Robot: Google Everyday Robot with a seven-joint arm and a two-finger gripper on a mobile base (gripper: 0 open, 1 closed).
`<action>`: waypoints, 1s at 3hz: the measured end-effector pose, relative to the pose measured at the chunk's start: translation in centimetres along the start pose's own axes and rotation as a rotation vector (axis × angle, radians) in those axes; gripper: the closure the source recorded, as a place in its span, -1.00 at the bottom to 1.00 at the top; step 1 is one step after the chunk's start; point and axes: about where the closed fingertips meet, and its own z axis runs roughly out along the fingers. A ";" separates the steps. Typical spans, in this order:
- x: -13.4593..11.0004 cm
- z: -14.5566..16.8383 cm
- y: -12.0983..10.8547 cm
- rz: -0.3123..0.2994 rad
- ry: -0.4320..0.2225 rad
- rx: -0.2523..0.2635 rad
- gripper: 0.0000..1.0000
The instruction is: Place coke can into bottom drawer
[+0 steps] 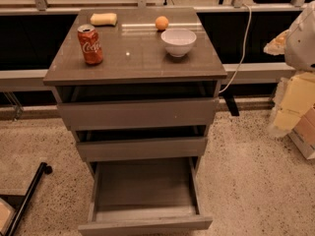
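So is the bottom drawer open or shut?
Open: the bottom drawer is pulled out, nothing inside. The coke can stands on top. The gripper is in view at the right.

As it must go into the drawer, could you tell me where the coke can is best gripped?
Grip the coke can around its middle, probably from the front: it stands upright near the left edge of the cabinet top, sides free. The claw is in view at the right.

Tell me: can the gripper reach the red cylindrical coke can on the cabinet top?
Probably yes, the gripper is in view at the right. The red coke can stands upright, apart from the yellow sponge behind it and the white bowl to its right; nothing blocks it from above or in front.
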 end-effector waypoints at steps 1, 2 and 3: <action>-0.2 0.1 -0.3 -0.001 -0.014 0.003 -1.00; -1.9 1.1 -2.3 -0.010 -0.125 0.022 -1.00; -5.8 2.1 -5.5 -0.046 -0.241 0.013 -1.00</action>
